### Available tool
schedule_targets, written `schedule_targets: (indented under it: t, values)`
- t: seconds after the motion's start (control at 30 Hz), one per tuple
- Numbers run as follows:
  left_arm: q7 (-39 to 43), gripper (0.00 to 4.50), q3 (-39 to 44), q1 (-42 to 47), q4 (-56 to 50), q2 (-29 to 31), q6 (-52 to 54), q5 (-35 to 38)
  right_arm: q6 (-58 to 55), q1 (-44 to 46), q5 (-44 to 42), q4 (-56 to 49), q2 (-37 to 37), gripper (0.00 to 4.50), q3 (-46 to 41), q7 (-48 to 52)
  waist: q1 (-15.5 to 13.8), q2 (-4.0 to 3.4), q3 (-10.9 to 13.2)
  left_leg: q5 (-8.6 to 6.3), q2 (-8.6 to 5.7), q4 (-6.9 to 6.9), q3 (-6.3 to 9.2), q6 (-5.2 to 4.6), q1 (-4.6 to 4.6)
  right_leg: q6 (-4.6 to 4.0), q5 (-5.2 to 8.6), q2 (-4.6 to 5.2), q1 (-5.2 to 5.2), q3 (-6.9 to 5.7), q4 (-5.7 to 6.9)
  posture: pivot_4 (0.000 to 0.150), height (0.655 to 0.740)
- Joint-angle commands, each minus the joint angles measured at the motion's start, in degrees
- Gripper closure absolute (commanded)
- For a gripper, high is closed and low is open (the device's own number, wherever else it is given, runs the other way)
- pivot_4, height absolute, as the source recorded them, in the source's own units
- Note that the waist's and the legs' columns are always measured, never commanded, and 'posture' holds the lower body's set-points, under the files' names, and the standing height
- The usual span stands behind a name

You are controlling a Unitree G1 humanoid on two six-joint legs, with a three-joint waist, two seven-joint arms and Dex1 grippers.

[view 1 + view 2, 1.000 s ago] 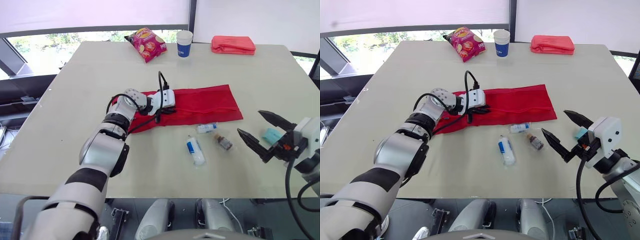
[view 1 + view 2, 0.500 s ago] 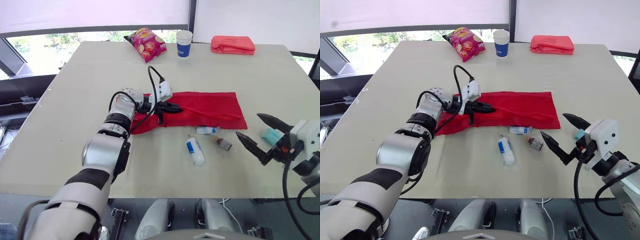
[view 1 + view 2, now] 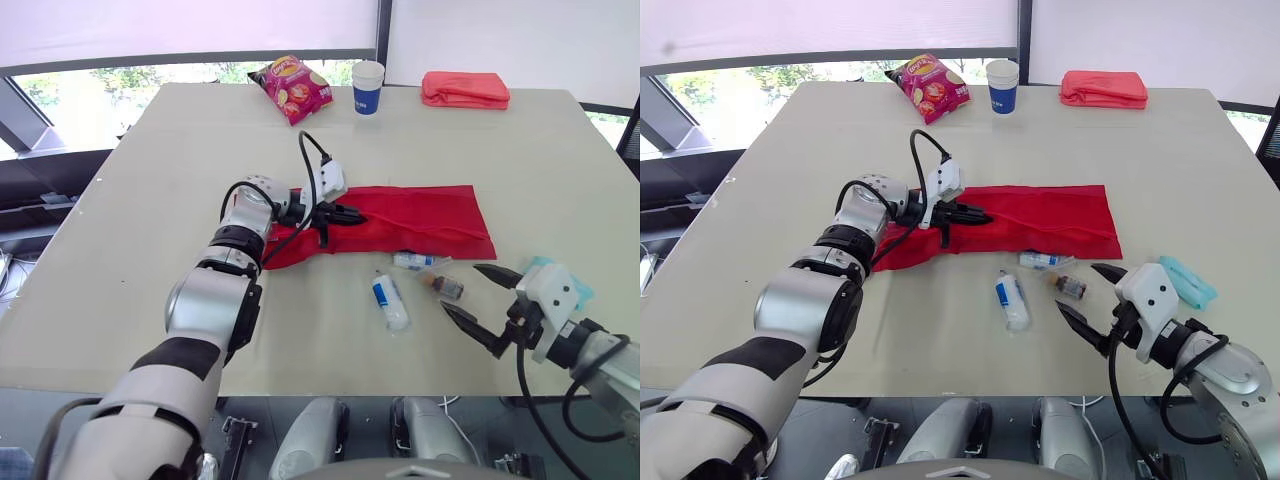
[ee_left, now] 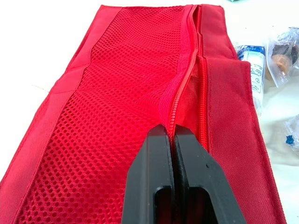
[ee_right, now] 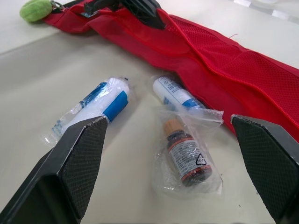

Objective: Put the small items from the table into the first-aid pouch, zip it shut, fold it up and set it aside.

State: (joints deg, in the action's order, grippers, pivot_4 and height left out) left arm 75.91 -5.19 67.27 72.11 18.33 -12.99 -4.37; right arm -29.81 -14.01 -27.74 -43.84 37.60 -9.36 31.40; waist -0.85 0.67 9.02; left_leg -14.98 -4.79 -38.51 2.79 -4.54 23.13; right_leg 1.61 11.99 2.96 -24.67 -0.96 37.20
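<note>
Red pouch (image 3: 425,212) pinched by left fingers (image 4: 150,186); right fingers (image 5: 80,158) wide; bottle (image 5: 187,157) label unreadable.

Head stereo above; wrists near pouch (image 4: 117,93)

Bkgd: large beige table (image 3: 150,180) stood by a window wall, lit w/ even daylight.
White roller blinds (image 3: 180,30) were pulled most of the way down; the window (image 3: 100,85) strip below showed green foliage outside. A dark vert. post (image 3: 384,30) split the blinds.
</note>
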Motion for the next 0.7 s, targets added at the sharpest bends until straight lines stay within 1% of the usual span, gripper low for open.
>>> schedule_targets:
  t: [0.03, 0.07, 0.1, 0.37, 0.63, 0.7]
  values:
    - [0.85, 3.54, -0.42, -0.07, -2.35, 0.99, -1.53, -0.34, 0.68, -0.6, 0.15, -2.3, -0.26, 0.0, -1.04, -0.34, -0.03, 0.0, 0.0, 0.0, 0.0, 0.0, 0.0, 0.0, 0.0, 0.0, 0.0, 0.0, 0.0, 0.0, 0.0, 0.15, 0.7395]
    - [1.83, 3.12, -0.63, -0.3, -2.38, 1.5, -1.31, -0.46, 0.76, -1.05, 0.01, -2.5, -0.3, 0.0, -1.42, -0.31, -0.03, 0.0, 0.0, 0.0, 0.0, 0.0, 0.0, 0.0, 0.0, 0.0, 0.0, 0.0, 0.0, 0.0, 0.0, 0.15, 0.7395]
    - [2.74, 2.79, -0.77, -0.46, -2.4, 1.95, -0.98, -0.47, 0.81, -1.41, -0.2, -2.66, -0.36, 0.0, -1.75, -0.32, -0.01, 0.0, 0.0, 0.0, 0.0, 0.0, 0.0, 0.0, 0.0, 0.0, 0.0, 0.0, 0.0, 0.0, 0.0, 0.15, 0.7395]
    - [3.22, 2.79, -2.47, -0.99, -2.03, 4.77, -2.91, -2.23, 3.19, -2.06, -2.31, -3.37, -1.88, 0.0, -3.38, 0.69, 0.02, 0.0, 0.0, 0.0, 0.0, -0.01, 0.0, 0.0, -0.01, 0.0, 0.0, -0.01, 0.0, 0.01, 0.04, 0.15, 0.7395]
    - [3.12, 2.79, -2.27, -1.26, -2.13, 4.67, -3.07, -2.17, 5.09, 0.5, -3.81, -2.98, -3.95, 0.0, -4.92, 0.04, 0.01, 0.0, 0.0, 0.0, 0.0, -0.04, 0.0, 0.0, -0.01, 0.0, 0.0, 0.0, 0.0, 0.01, 0.06, 0.15, 0.7395]
    - [3.17, 3.16, -2.27, -1.31, -2.2, 4.59, -3.11, -2.16, 5.04, 0.94, -3.98, -2.96, -4.02, 0.0, -5.14, -0.07, 0.01, 0.0, 0.0, 0.0, 0.0, -0.04, 0.0, 0.0, -0.01, 0.0, 0.0, -0.01, 0.0, 0.01, 0.08, 0.15, 0.7395]
